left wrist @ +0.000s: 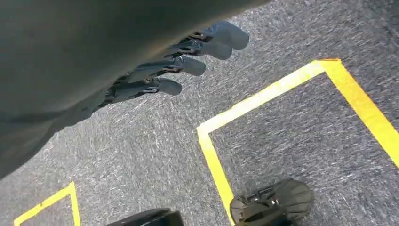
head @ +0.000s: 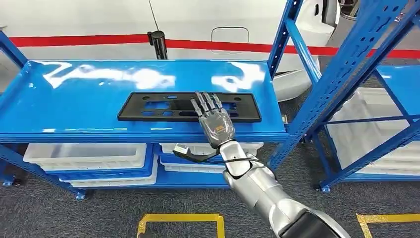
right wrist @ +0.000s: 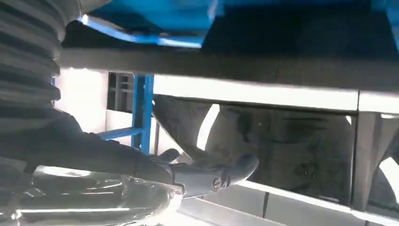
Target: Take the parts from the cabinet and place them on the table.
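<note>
1. One blue shelf (head: 74, 99) carries a single black panel (head: 148, 106), its long axis running side to side along the front edge.
2. The right hand (head: 214, 120) lies flat on the panel's right half, fingers spread and straight, gripping nothing; it's the nearer hand.
3. The left hand (left wrist: 188, 52) hangs over the floor, fingers apart, holding nothing.

Open blue shelf top (head: 74, 94) around the black part (head: 148, 106), blue uprights (head: 346, 74) at its right, white bins (head: 84, 154) below
</note>
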Controlling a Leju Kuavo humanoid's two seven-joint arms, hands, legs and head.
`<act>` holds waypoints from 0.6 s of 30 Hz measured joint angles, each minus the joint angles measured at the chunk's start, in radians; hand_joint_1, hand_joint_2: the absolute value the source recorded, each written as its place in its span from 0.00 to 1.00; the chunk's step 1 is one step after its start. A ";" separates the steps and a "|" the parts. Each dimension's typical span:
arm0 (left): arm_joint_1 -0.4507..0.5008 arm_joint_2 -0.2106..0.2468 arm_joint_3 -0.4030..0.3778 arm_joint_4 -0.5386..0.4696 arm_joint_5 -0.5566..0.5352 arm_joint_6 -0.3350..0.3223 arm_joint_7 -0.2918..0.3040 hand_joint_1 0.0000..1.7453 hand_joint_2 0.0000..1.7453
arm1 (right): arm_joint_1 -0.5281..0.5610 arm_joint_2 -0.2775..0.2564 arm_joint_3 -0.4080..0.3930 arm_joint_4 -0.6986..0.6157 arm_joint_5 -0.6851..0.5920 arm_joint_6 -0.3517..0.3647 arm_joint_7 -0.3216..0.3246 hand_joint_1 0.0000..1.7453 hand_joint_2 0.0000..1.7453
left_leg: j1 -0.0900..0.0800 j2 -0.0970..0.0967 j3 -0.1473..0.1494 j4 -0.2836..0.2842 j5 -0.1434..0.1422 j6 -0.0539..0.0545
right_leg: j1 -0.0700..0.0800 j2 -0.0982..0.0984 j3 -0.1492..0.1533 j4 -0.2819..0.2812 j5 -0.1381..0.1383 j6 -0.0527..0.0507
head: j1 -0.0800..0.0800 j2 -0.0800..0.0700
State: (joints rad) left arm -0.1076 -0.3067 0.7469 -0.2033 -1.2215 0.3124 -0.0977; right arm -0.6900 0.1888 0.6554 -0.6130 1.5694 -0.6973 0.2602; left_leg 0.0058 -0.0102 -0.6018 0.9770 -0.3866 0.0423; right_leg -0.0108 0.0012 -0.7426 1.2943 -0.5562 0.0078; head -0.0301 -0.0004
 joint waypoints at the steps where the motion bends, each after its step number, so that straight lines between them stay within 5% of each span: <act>1: 0.000 0.000 0.000 0.000 0.001 0.000 0.000 0.00 0.00 | 0.000 -0.001 0.000 0.000 0.000 0.000 0.000 0.00 1.00 | -0.001 -0.002 0.001 0.000 -0.001 0.000 | 0.001 0.000 0.016 -0.046 0.028 0.009 | 0.001 0.000; 3: -0.001 0.000 0.000 0.000 0.001 0.000 0.000 0.00 0.00 | -0.002 -0.001 0.000 0.000 0.000 0.000 0.000 0.00 1.00 | -0.002 -0.005 0.006 0.000 -0.003 -0.004 | 0.000 0.000 0.095 -0.219 0.099 0.019 | 0.002 0.000; 4: -0.001 0.000 0.000 0.000 0.001 0.000 0.000 0.00 0.00 | -0.004 -0.001 0.000 0.000 0.000 0.000 0.000 0.00 1.00 | -0.002 -0.006 0.008 0.001 -0.005 -0.007 | 0.001 -0.001 0.139 -0.304 0.120 0.013 | 0.002 0.000; 5: -0.001 0.000 0.000 0.000 0.001 0.000 0.000 0.00 0.00 | -0.005 0.001 0.000 0.000 0.000 0.000 0.000 0.00 1.00 | -0.014 -0.007 0.004 0.008 -0.011 -0.014 | 0.007 0.000 0.159 -0.332 0.134 0.006 | 0.002 0.000; 8: 0.001 0.000 0.001 0.000 0.001 0.001 0.000 0.00 0.00 | -0.005 0.000 0.000 0.000 0.000 0.000 0.000 0.00 1.00 | -0.010 -0.007 0.007 0.006 -0.015 -0.026 | 0.007 0.001 0.153 -0.330 0.143 -0.009 | 0.000 0.000; 9: 0.000 0.000 0.001 0.000 0.001 0.002 0.000 0.00 0.00 | -0.005 0.002 0.000 -0.001 0.000 0.000 0.000 0.00 1.00 | -0.008 -0.006 0.005 0.012 -0.021 -0.032 | -0.015 0.001 0.160 -0.335 0.148 -0.017 | 0.000 0.000; 10: 0.001 0.000 0.001 0.000 0.001 0.002 0.000 0.00 0.00 | -0.006 0.004 0.000 -0.001 0.000 0.000 0.000 0.00 1.00 | -0.002 -0.004 -0.003 0.039 -0.035 -0.041 | -0.014 0.003 0.165 -0.336 0.147 -0.021 | 0.000 0.000; 11: 0.001 0.000 0.001 0.000 0.000 0.003 0.000 0.00 0.00 | -0.006 0.007 0.000 -0.001 0.000 0.000 0.000 0.00 1.00 | 0.002 0.000 -0.024 0.092 -0.069 -0.048 | -0.014 0.001 0.169 -0.336 0.145 -0.035 | -0.009 0.000; 13: 0.001 0.001 0.001 0.000 0.000 0.003 0.000 0.00 0.00 | -0.005 0.009 0.000 -0.001 0.000 0.000 0.000 0.00 1.00 | 0.009 0.001 -0.111 0.261 -0.148 -0.062 | -0.010 0.001 0.172 -0.336 0.141 -0.039 | -0.008 0.000; 14: 0.002 0.001 0.001 0.000 0.000 0.003 0.001 0.00 0.00 | -0.002 0.009 0.000 -0.001 0.000 0.000 0.000 0.00 1.00 | 0.013 0.001 -0.147 0.322 -0.164 -0.067 | -0.009 0.001 0.172 -0.336 0.140 -0.040 | -0.008 0.000; 16: 0.002 0.002 0.001 0.000 0.000 0.003 0.002 0.00 0.00 | 0.000 0.008 0.000 -0.001 0.000 0.000 0.000 0.00 1.00 | 0.020 0.004 -0.149 0.297 -0.122 -0.071 | -0.009 0.003 0.175 -0.335 0.137 -0.037 | -0.008 0.000; 18: 0.002 0.003 0.001 0.000 -0.001 0.003 0.002 0.00 0.00 | 0.000 0.009 0.000 -0.001 0.000 0.000 0.000 0.00 1.00 | 0.025 0.008 -0.071 0.134 -0.032 -0.070 | -0.010 0.006 0.185 -0.335 0.130 -0.030 | -0.008 0.000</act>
State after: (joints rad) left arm -0.1055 -0.3033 0.7481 -0.2033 -1.2223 0.3155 -0.0961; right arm -0.6903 0.1976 0.6558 -0.6142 1.5694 -0.6973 0.2605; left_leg 0.0306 -0.0024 -0.6727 1.1113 -0.4181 -0.0280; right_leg -0.0211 0.0070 -0.5576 0.9591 -0.4258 -0.0226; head -0.0385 -0.0004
